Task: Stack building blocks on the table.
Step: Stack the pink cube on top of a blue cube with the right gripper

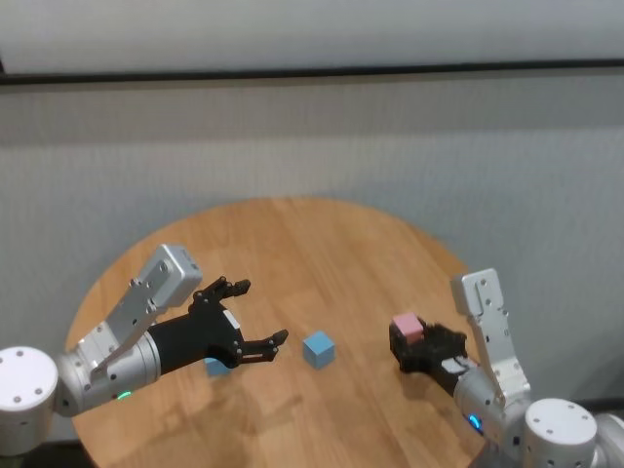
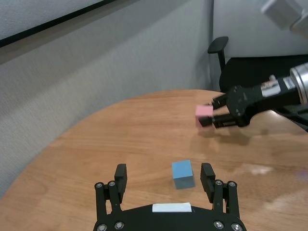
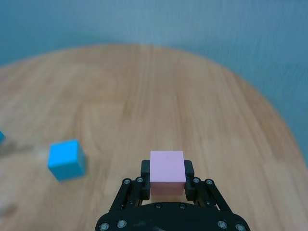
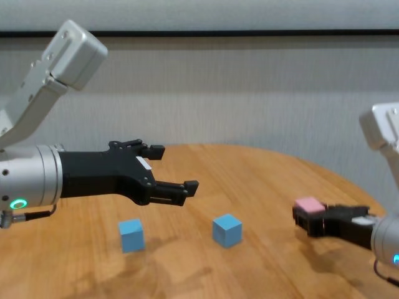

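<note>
My right gripper (image 1: 408, 343) is shut on the pink block (image 1: 407, 327) and holds it above the table (image 1: 312, 253) at the right; it also shows in the right wrist view (image 3: 167, 172) and chest view (image 4: 308, 205). One light blue block (image 1: 318, 349) sits on the table's middle, seen also in the left wrist view (image 2: 182, 173). The other light blue block (image 4: 131, 235) lies under my left arm, mostly hidden in the head view (image 1: 216, 367). My left gripper (image 1: 260, 314) is open and empty, hovering above the table left of the middle block.
A grey wall stands behind the round table. A black office chair (image 2: 219, 53) stands beyond the table's far edge in the left wrist view.
</note>
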Controlling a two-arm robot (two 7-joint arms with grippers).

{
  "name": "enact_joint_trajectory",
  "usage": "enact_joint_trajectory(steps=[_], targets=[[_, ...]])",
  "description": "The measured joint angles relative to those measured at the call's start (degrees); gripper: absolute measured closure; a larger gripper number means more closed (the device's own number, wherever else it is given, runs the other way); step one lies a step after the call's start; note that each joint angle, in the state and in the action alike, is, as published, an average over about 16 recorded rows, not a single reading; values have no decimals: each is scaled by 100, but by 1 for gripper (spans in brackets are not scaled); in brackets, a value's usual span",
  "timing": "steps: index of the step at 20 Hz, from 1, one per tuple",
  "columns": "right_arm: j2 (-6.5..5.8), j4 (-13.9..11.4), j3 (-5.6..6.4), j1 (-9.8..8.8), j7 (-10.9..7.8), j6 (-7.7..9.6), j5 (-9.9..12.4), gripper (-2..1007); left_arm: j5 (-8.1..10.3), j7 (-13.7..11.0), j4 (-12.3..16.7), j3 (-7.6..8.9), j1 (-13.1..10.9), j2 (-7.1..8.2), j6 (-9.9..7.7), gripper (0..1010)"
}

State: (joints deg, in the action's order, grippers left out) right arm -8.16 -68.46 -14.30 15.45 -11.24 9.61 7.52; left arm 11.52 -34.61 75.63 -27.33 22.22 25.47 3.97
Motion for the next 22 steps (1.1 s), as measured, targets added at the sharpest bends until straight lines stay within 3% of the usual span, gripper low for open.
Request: enact_joint_trajectory(steps=[9,16,22], targets=[[-13,-7,-132,244,-583,-393,110,635,0,0,0,0,0,0,0,7],[42,301,-350,552,-1051,-643,321,635,0,0,0,0,0,0,0,7],[91,608,-531,746,-1310,-764,475,635,0,0,0,0,0,0,0,7]])
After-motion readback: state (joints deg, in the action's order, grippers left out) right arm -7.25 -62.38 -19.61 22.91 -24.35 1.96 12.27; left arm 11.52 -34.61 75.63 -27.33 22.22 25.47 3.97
